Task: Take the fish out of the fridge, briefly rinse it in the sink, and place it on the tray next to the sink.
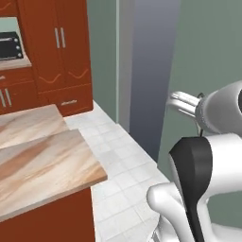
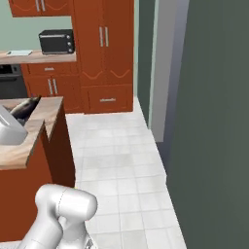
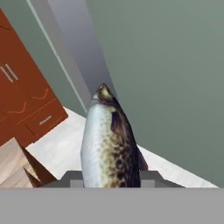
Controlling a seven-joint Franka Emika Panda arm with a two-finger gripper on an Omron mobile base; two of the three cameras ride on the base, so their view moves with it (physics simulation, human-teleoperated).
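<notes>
Grey wall behind fish [image 3: 107, 144] (between hand [image 3: 109, 177] fingers)

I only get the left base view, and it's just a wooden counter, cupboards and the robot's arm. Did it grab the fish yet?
Observer: Yes. In the hand view the fish stands between the two dark finger tips, and the gripper is shut on it.
Child: Which way does the fish point?
Observer: Away from the hand, with its narrow end toward a grey wall and the white floor.
Child: Is there anything on the counter that I can't see?
Observer: In the right base view, the dark thing above the wooden counter at the left is the fish, held in the gripper.
Child: Anything else?
Observer: A black toaster oven sits on the far counter beside the tall red-brown cupboard.
</notes>
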